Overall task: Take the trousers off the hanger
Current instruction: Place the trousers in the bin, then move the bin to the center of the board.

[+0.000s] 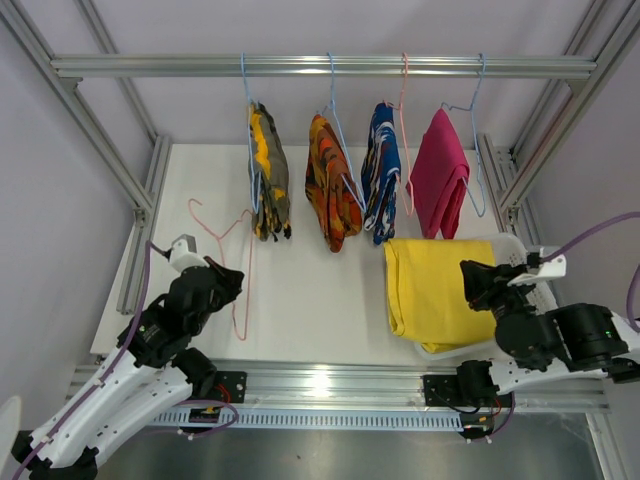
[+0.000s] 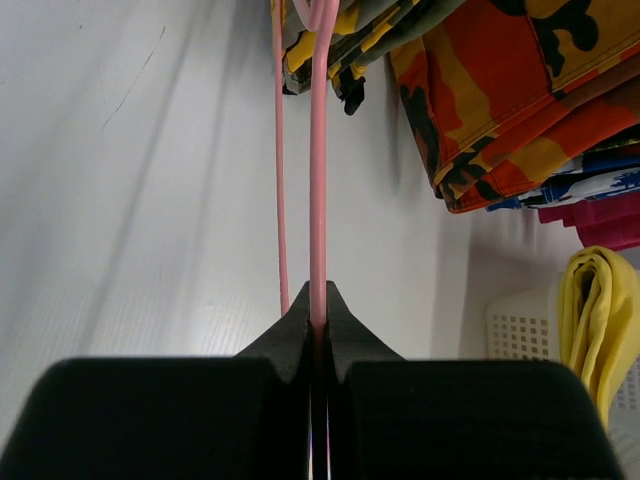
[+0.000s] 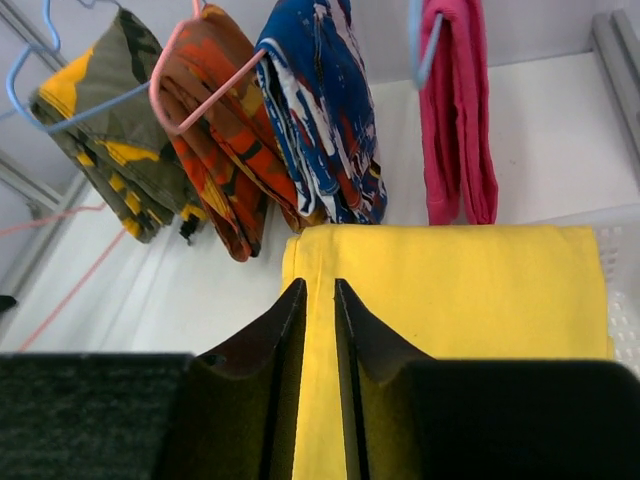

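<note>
8 o'clock: left hand (image 2: 317, 300) pinching bare pink wire hanger (image 2: 318, 180) above table (image 1: 310, 290). 12 o'clock: yellow-grey camouflage trousers (image 1: 270, 175), orange-black trousers (image 1: 330, 185), blue-white-red trousers (image 1: 382, 180) and magenta trousers (image 1: 440, 180) hang folded. I judge them soft and light, so I'd grip the low fold. 4 o'clock: plain yellow folded trousers (image 1: 430, 290) lie off-hanger, with right hand (image 3: 318, 290) narrowly parted and empty.

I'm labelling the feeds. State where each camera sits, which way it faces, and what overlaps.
Top external: high behind the near edge, looking down on the table, the rail, the left gripper and right gripper.
Left wrist: on the left arm, looking along its fingers, shut on the pink hanger, towards the camouflage trousers.
Right wrist: on the right arm, looking past its slightly parted fingers at the yellow trousers.
Shared: both wrist views show those two trousers.
</note>
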Motion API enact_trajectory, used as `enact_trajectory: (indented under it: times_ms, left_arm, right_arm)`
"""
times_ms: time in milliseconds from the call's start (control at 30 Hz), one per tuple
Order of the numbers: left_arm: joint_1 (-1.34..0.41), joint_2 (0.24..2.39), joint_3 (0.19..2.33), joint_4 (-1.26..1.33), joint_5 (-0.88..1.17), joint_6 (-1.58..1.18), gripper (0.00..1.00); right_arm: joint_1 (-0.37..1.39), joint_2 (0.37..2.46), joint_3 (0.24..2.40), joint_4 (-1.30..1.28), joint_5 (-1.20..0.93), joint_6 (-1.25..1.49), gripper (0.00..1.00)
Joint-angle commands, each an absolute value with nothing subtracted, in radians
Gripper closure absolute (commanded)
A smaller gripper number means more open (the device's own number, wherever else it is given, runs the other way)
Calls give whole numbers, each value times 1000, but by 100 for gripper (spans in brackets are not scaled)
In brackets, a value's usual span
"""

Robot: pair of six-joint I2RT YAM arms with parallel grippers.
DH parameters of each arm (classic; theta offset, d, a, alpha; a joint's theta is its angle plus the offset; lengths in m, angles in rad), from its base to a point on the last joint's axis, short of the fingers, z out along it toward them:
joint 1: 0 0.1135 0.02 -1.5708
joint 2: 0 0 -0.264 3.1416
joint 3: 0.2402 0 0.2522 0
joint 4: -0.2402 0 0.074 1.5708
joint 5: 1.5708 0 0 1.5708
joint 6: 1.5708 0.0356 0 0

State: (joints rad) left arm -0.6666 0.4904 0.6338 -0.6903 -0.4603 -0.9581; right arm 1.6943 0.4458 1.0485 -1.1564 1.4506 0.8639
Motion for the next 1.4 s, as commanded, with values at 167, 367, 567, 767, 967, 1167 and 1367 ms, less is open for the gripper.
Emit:
enact_trajectory:
  times_ms: [167, 367, 567, 767, 967, 1167, 1367]
  left_arm:
    - [-670, 489, 644, -632, -425, -922, 99]
    - [-670, 483, 644, -637, -434, -911, 100]
    - [-670, 483, 652, -644, -443, -904, 99]
    - [-670, 477, 646, -638, -442, -900, 99]
    - [-670, 477, 634, -634, -430, -904, 100]
    - [-670, 465, 629, -635, -419, -907, 99]
    - [-670, 449, 632, -652, -408, -904, 99]
  right_arm:
    - [1466, 773, 1055, -1068, 1366, 835, 78]
    - [1093, 982, 1060, -999, 1145, 821, 84]
    - [829, 963, 973, -849, 867, 784, 87]
    - [721, 913, 793, -743, 672, 808, 89]
    - [716, 891, 618, -643, 562, 916, 91]
    - [716, 957, 488, -522, 468, 977, 91]
    - [846, 1046, 460, -456, 504, 1072, 95]
